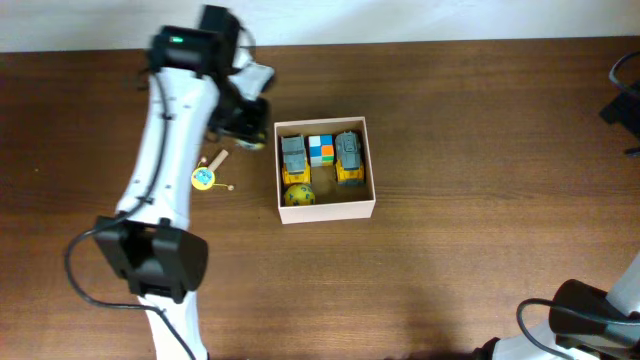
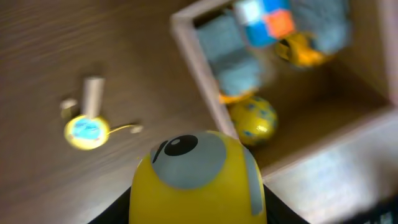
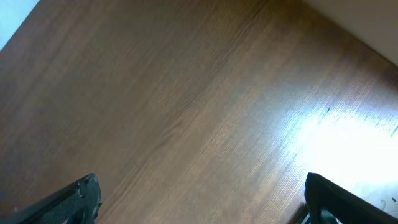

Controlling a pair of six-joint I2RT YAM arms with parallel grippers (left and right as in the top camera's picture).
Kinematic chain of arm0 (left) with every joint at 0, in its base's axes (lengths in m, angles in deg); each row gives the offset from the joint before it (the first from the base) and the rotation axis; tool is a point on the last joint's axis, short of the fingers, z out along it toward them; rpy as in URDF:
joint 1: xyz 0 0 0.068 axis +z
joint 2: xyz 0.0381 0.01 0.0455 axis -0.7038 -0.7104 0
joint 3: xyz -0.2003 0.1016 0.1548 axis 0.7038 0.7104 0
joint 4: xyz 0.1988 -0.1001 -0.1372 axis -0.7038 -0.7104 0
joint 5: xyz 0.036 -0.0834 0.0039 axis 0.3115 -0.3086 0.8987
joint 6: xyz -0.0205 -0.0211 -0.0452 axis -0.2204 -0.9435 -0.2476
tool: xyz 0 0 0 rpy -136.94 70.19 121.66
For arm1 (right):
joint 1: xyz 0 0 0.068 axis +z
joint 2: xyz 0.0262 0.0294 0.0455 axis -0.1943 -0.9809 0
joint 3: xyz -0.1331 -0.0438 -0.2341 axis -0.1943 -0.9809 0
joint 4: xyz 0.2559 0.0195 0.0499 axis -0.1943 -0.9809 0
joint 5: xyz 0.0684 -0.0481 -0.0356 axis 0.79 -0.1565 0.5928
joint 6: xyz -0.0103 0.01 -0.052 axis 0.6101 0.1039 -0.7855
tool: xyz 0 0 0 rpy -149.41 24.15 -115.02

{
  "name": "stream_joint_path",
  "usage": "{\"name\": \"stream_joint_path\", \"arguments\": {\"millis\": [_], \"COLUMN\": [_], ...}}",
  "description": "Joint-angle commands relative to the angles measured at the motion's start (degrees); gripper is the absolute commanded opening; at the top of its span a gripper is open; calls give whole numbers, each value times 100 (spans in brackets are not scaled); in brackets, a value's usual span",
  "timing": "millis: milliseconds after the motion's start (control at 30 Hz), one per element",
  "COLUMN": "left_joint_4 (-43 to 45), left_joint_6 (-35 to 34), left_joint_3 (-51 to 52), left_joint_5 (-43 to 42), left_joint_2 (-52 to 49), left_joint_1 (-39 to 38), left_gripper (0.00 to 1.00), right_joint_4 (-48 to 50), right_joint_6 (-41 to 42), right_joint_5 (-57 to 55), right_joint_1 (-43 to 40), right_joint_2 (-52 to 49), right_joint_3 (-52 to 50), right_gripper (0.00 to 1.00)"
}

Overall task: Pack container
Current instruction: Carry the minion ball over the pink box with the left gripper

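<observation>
The container (image 1: 330, 211) is a square shallow box with pale walls, at the middle of the table. It holds two grey-and-yellow toy trucks (image 1: 293, 157) (image 1: 348, 157), a coloured cube (image 1: 320, 150) and a yellow spotted ball (image 1: 298, 195). My left gripper (image 1: 243, 128) hovers just left of the box's far left corner. It is shut on a yellow one-eyed toy (image 2: 199, 180), which fills the bottom of the left wrist view, with the box wall (image 2: 202, 81) beyond it. My right gripper (image 3: 202, 199) is open over bare wood, nothing between its fingers (image 3: 68, 205).
A small yellow disc with a blue centre (image 1: 204, 178) and a pale wooden peg (image 1: 216, 160) lie on the table left of the box, below my left arm. The right arm's base (image 1: 590, 315) sits at the bottom right corner.
</observation>
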Motion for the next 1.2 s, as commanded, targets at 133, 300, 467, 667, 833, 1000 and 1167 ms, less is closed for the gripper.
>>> {"name": "stream_joint_path", "arguments": {"millis": [133,300,467,667,833,1000,1167], "left_joint_4": [-201,-181,-120,44,129,190,210], "left_joint_6": [935,931,929,907,909,909,909], "left_joint_3": [-42,234,916,1488,1543,1543,1543], "left_joint_5": [-52,186,258,420,424,420,422], "left_joint_2": [63,-72,-85,-85,-85,-85,-85], "left_joint_1": [-935,-1169,-1134,-1128,-1128,-1128,-1128], "left_gripper": [41,41,41,43,59,70,77], "right_joint_4": [-33,-33,-33,-33,-33,-33,-33], "right_joint_6": [70,68,68,68,68,68,68], "right_joint_5": [-94,-94,-94,-94,-94,-94,-94], "right_joint_1": [-20,-20,-20,-20,-20,-20,-20], "right_joint_2": [-31,-31,-31,-31,-31,-31,-31], "right_joint_3": [-4,-4,-4,-4,-4,-4,-4], "right_gripper": [99,99,99,99,99,99,99]}}
